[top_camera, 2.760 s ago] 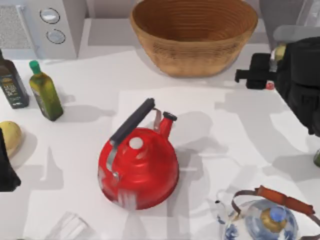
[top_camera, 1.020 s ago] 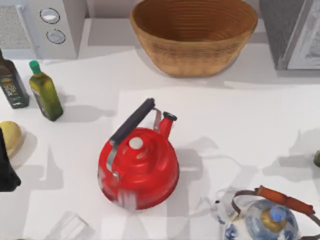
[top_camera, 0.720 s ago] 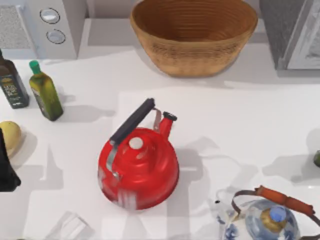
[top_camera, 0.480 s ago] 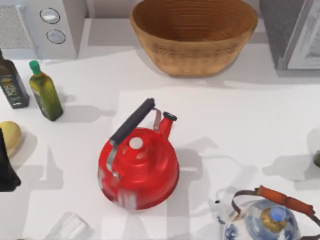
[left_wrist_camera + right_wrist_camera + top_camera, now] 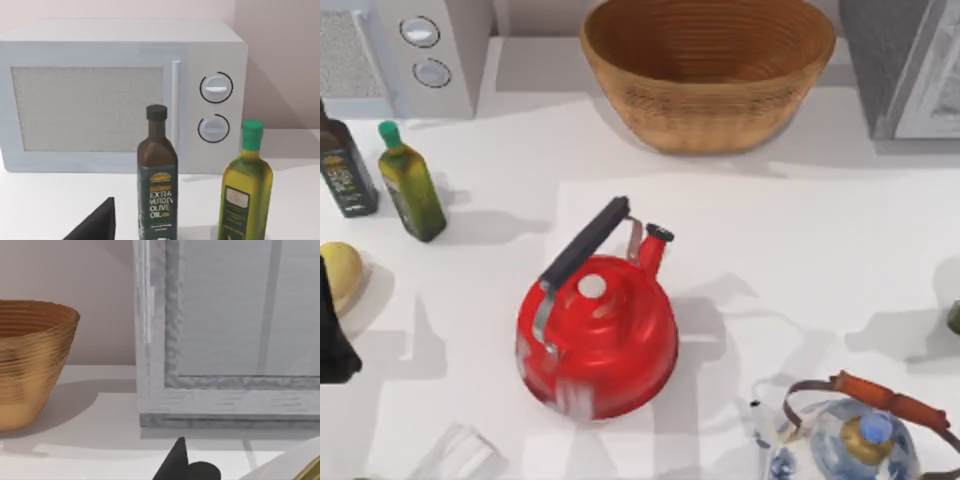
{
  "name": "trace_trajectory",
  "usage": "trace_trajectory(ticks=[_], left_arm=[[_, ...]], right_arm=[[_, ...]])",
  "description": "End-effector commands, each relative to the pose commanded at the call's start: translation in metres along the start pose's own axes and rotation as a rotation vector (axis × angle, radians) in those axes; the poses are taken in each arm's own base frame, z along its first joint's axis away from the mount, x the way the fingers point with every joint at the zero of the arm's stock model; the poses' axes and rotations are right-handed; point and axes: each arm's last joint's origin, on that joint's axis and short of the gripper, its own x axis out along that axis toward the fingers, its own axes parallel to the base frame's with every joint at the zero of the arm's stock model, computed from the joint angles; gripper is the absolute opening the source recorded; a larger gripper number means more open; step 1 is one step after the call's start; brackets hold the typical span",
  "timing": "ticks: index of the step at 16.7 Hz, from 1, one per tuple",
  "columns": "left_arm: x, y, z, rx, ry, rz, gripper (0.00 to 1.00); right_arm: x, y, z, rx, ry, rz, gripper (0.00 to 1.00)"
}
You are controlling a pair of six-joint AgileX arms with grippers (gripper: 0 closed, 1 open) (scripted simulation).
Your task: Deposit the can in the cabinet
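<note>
Left gripper sits parked at nine o'clock of the tabletop, facing the microwave; open or closed, I cannot tell. The red kettle hasn't budged at centre. Now one o'clock: the right arm that was up against the cabinet has pulled clear of the overhead view! The right gripper looks at the door panel from low down. A white-and-gold sliver beside it is likely the can. Clamped or not, cannot tell. Deposit looks unfinished.

Kettle mid-table, basket behind it, cabinet right of basket.
</note>
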Motion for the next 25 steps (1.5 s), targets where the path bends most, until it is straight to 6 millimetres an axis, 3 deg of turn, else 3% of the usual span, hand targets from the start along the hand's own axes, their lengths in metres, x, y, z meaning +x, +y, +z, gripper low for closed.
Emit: trace_trajectory(ticks=[3, 7, 12, 16, 20, 25], left_arm=[[0.000, 0.000, 0.000, 0.000, 0.000, 0.000, 1.00], [0.000, 0.000, 0.000, 0.000, 0.000, 0.000, 1.00], [0.000, 0.000, 0.000, 0.000, 0.000, 0.000, 1.00], [0.000, 0.000, 0.000, 0.000, 0.000, 0.000, 1.00], [0.000, 0.000, 0.000, 0.000, 0.000, 0.000, 1.00], [0.000, 0.000, 0.000, 0.000, 0.000, 0.000, 1.00]], right_arm=[[0.002, 0.003, 0.038, -0.007, 0.025, 0.014, 0.00], [0.015, 0.009, 0.112, -0.014, 0.042, 0.040, 0.00], [0.054, 0.021, 0.211, -0.015, 0.043, 0.052, 0.00], [0.092, 0.032, 0.277, -0.008, 0.018, 0.039, 0.00], [0.123, 0.041, 0.321, 0.000, -0.011, 0.012, 0.00], [0.143, 0.046, 0.339, 0.004, -0.020, -0.003, 0.00]])
